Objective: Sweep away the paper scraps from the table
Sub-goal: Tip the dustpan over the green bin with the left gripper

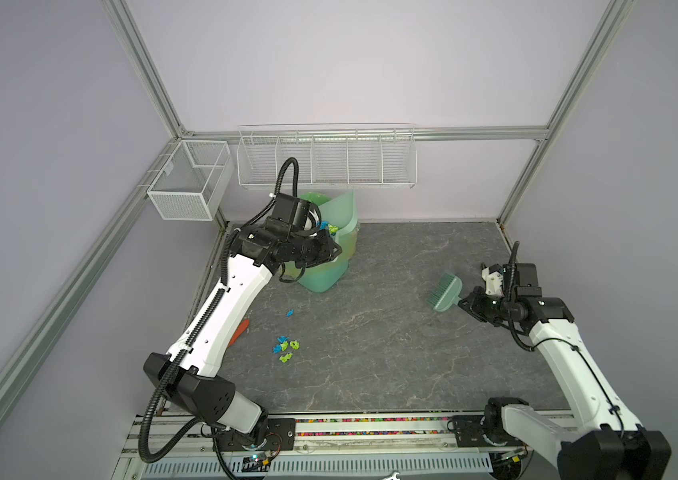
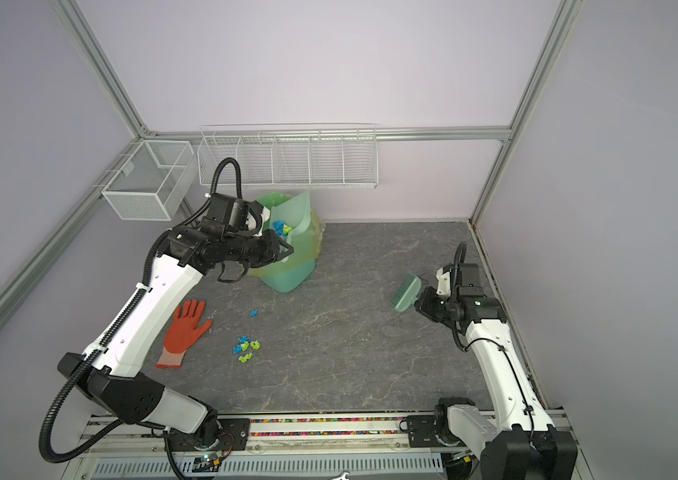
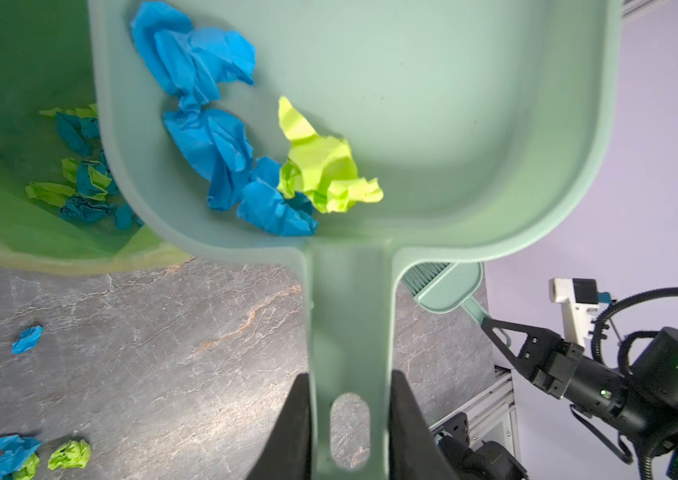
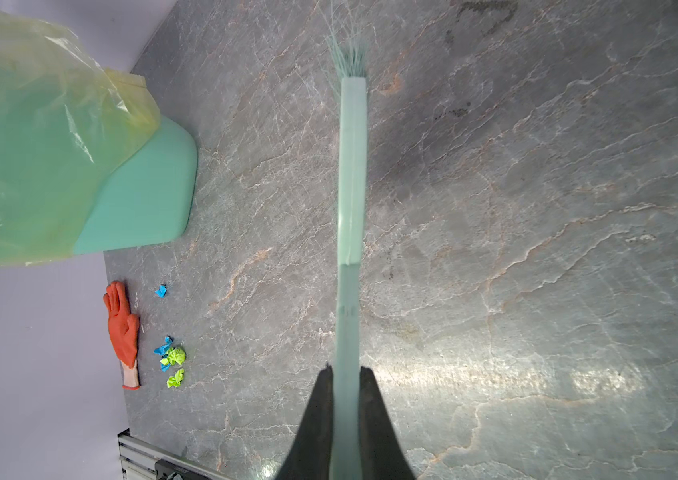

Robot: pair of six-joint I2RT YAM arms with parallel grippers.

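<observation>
Paper scraps (image 1: pixel 285 347): a blue and lime cluster lay on the desk (image 1: pixel 391 353) toward its left side, with one blue bit apart, nearer the bin (image 1: pixel 320 280). More sat in the dustpan (image 3: pixel 453 124) and, seemingly, inside the bin's liner.
Dustpan: held tilted at the bin's mouth.
Left end effector (image 3: pixel 350 386): clamped on the dustpan handle.
Right end effector (image 4: pixel 345 374): clamped on the brush (image 4: pixel 352 166) handle, well right of the scraps.
Glove (image 2: pixel 185 328): orange, flat beside the cluster.

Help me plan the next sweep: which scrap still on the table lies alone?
The lone blue scrap, nearer the bin; the other scraps, blue and lime green, huddle in one cluster by the orange glove.
</observation>
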